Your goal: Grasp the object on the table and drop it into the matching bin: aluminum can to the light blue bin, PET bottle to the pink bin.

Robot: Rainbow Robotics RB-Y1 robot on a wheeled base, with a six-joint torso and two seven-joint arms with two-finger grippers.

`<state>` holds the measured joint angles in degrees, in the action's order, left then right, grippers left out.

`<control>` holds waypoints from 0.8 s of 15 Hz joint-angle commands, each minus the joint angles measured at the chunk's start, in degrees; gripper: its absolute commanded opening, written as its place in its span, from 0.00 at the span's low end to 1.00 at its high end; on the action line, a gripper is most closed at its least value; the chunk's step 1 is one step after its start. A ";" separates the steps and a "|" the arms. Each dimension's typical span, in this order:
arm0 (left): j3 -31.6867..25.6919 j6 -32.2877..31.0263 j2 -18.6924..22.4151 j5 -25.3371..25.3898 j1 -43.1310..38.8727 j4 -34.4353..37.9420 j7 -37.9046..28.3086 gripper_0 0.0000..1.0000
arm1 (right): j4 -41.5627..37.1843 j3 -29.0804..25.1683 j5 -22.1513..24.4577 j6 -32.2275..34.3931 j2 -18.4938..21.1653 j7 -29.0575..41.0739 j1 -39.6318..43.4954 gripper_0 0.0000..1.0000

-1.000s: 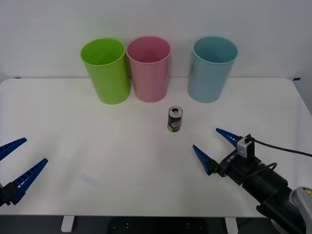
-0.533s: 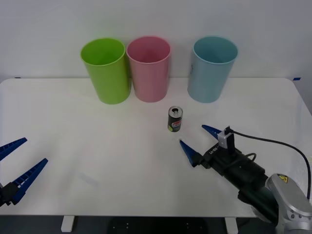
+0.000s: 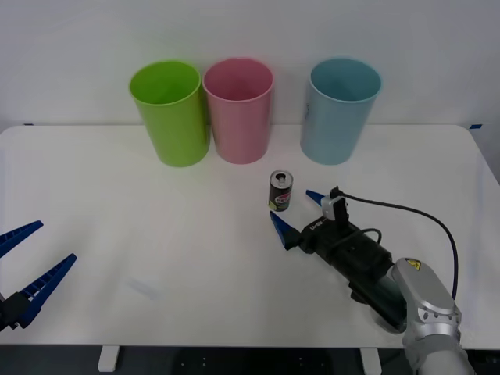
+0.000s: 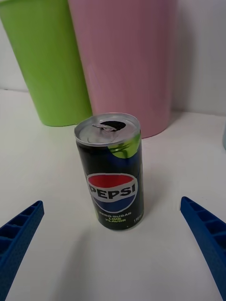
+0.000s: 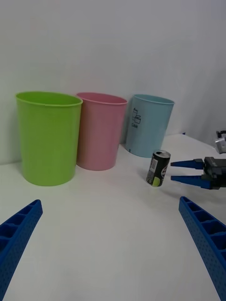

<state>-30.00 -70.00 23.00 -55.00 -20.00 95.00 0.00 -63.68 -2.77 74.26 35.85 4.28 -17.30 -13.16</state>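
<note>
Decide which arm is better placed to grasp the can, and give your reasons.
Right. The right gripper is open, its fingertips just short of the can and lined up with it. The left gripper sits open at the table's near left edge, far off.

aluminum can (image 4: 113,171): glossy metal | pink bin (image 4: 125,61): smooth plastic

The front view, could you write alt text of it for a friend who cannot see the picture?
A robot's right hand, fingers open, reaches toward a small black drink can standing upright on a white table, not yet touching it. Behind the can stand three tall bins: lime green, pink and light blue. The left hand waits open at the table's near left edge.
</note>
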 commanded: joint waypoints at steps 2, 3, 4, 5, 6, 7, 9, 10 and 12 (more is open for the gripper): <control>0.00 0.00 0.00 0.00 0.00 0.00 0.00 1.00 | 5.50 0.13 0.10 -3.07 -1.38 -0.80 -4.77 1.00; 0.00 0.00 0.00 0.00 0.00 0.00 0.00 1.00 | 6.64 0.22 0.10 -3.86 -1.64 -0.98 -5.91 1.00; 0.00 0.00 0.00 0.00 0.00 0.00 0.00 1.00 | 7.78 0.31 0.10 -4.74 -1.82 -1.07 -7.05 1.00; 0.00 0.00 0.00 0.00 0.00 0.00 0.00 1.00 | 9.19 0.48 0.10 -5.97 -2.08 -1.24 -8.37 1.00; 0.00 0.00 0.00 0.00 0.00 0.00 0.00 1.00 | 10.24 0.57 0.10 -6.85 -2.26 -1.33 -9.34 1.00; 0.00 0.00 0.00 0.00 0.00 0.00 0.00 1.00 | 11.21 0.75 0.10 -7.64 -2.35 -1.50 -10.30 1.00; 0.00 0.00 0.00 0.00 0.00 0.00 0.00 1.00 | 12.44 0.83 0.10 -9.13 -3.05 -1.77 -11.36 1.00; 0.00 0.00 0.00 0.00 0.00 0.00 0.00 1.00 | 12.44 0.92 0.10 -9.40 -3.23 -1.77 -11.44 1.00; 0.00 0.00 0.00 0.00 0.00 0.00 0.00 1.00 | 12.44 1.10 0.10 -9.40 -3.14 -1.94 -11.36 1.00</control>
<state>-30.00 -70.00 23.00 -55.00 -20.00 95.00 0.00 -51.23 -1.69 74.36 26.40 1.07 -19.18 -24.55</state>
